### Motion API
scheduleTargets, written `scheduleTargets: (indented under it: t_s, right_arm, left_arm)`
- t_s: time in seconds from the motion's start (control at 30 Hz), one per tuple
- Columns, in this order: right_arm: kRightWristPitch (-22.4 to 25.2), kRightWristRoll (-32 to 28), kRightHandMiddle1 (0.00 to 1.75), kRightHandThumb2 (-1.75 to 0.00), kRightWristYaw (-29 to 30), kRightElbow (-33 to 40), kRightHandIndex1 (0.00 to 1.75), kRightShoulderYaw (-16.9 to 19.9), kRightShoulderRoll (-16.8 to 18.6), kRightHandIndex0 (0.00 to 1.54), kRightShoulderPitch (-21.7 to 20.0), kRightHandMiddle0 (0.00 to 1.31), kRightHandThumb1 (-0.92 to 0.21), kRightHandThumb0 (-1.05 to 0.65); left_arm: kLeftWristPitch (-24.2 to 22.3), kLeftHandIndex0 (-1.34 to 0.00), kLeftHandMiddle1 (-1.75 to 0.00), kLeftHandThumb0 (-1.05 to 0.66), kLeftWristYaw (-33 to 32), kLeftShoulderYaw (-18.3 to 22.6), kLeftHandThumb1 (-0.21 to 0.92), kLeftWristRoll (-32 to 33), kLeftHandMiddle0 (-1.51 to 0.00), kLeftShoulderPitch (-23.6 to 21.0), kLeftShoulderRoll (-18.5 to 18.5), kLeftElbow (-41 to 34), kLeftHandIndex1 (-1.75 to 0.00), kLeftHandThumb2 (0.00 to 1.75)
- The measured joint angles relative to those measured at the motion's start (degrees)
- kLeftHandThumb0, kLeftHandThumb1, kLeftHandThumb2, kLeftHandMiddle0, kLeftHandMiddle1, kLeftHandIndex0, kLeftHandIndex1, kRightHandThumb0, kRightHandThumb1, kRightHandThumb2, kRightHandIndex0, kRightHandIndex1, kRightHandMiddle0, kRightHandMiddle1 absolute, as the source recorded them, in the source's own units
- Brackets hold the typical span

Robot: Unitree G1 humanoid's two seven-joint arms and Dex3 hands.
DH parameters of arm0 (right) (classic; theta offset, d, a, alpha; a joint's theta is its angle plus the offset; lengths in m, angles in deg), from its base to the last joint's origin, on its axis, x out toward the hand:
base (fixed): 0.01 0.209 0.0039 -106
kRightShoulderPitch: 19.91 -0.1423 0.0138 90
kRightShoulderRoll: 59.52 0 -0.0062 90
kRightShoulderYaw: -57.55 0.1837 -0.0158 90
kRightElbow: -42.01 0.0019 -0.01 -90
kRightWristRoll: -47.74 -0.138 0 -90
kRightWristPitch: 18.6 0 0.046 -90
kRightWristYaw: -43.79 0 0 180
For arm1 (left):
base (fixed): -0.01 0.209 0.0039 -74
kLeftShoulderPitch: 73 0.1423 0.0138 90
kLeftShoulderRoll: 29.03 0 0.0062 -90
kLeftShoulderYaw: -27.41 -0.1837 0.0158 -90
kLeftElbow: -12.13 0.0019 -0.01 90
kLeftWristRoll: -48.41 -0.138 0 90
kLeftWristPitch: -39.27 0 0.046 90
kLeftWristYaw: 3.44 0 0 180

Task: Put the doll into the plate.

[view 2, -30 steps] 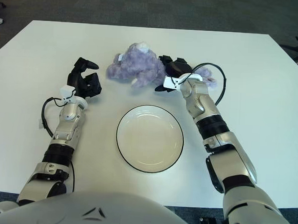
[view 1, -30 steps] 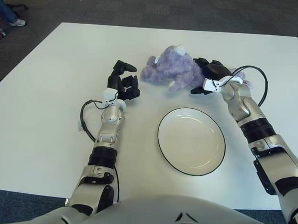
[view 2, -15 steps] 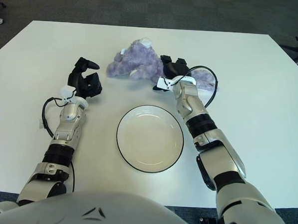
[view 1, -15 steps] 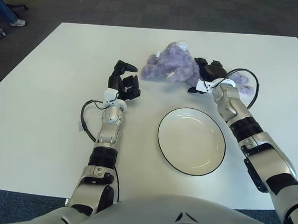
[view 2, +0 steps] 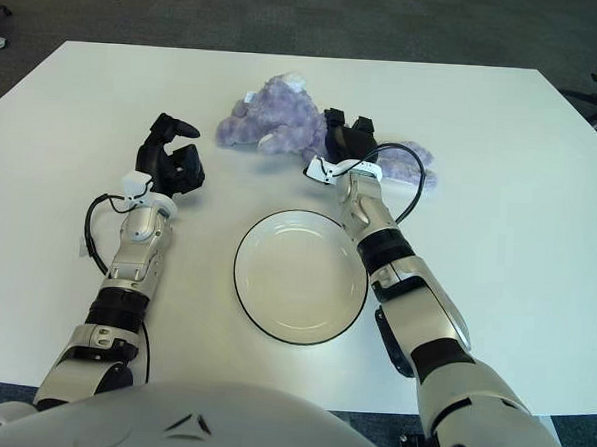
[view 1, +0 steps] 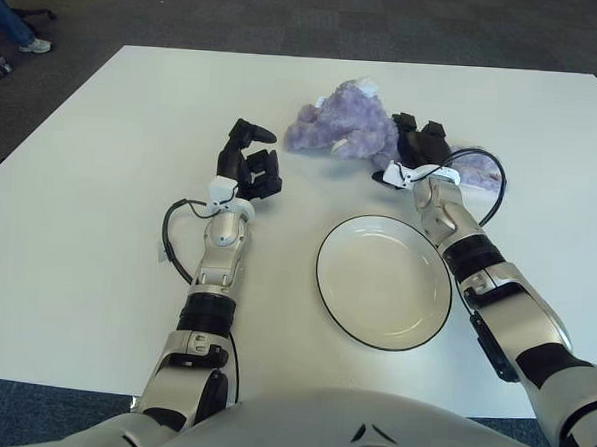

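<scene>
The robot's right hand [view 1: 421, 148] is pressing against the purple plush doll [view 1: 346, 128] lying on the bench [view 1: 101, 173] beyond the empty plate [view 1: 384, 280], its fingers' closure unclear, so it probably needs a firm hold before lifting, while the left hand [view 1: 248, 163] is hovering half-curled and empty left of the doll.

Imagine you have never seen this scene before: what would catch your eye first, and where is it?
The fluffy purple doll lying at the far middle of the white table, with the right hand pressed against its right side. Then the empty black-rimmed plate nearer the robot, and the left hand raised to the left of the doll.
</scene>
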Motion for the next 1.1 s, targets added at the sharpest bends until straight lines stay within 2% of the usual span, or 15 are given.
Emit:
scheduleTargets:
  t_s: [0.03, 0.13, 0.33, 0.4, 0.57, 0.8, 1.1]
  right_arm:
    - [0.2, 0.0, 1.42, -1.17, 0.3, -0.2, 1.74, 0.1, 0.2, 0.22, -0.1, 0.00, -0.28, 0.09]
    - [0.8, 0.0, 1.63, -1.15, 1.0, -0.5, 1.75, 0.1, 0.4, 0.40, -0.1, 0.00, -0.39, 0.31]
    - [1.2, 0.0, 1.73, -1.20, 1.7, -0.2, 1.75, 0.1, 0.4, 0.52, -0.2, 0.17, -0.40, 0.42]
    - [0.9, -0.6, 1.74, -1.24, 1.6, 0.2, 1.68, 0.4, 0.3, 0.58, -0.1, 0.29, -0.36, 0.22]
    - [-0.9, -2.6, 1.75, -1.34, 1.0, 1.5, 1.46, 1.6, -0.5, 0.74, 0.7, 0.54, -0.21, 0.04]
    - [-2.4, -4.4, 1.75, -1.47, 1.4, 2.9, 1.33, 3.2, -0.9, 0.87, 1.9, 0.70, -0.07, 0.01]
    - [-5.6, -7.7, 1.75, -1.56, 3.7, 3.2, 1.26, 5.9, -0.8, 0.97, 3.2, 0.78, 0.04, 0.00]
  left_arm:
    - [0.0, -0.43, -1.75, -0.41, 0.0, 0.0, 0.55, 0.0, -1.12, 0.0, 0.0, 0.0, -1.75, 1.03]
    - [0.1, -0.43, -1.75, -0.41, 0.0, -0.1, 0.55, 0.0, -1.12, 0.0, 0.0, 0.1, -1.75, 1.03]
    - [0.1, -0.43, -1.75, -0.41, 0.1, -0.1, 0.55, 0.0, -1.12, -0.1, 0.0, 0.3, -1.75, 1.02]
    - [0.1, -0.43, -1.75, -0.41, 0.1, -0.1, 0.55, 0.0, -1.12, -0.1, 0.0, 0.3, -1.75, 1.02]
    - [0.1, -0.43, -1.75, -0.41, 0.1, -0.2, 0.55, 0.0, -1.12, -0.2, 0.0, 0.3, -1.75, 1.02]
    - [0.1, -0.43, -1.75, -0.41, 0.3, -0.2, 0.55, 0.1, -1.11, -0.2, 0.1, 0.4, -1.75, 1.02]
    - [0.1, -0.43, -1.75, -0.41, 0.5, -0.2, 0.55, 0.2, -1.11, -0.2, 0.2, 0.5, -1.75, 1.02]
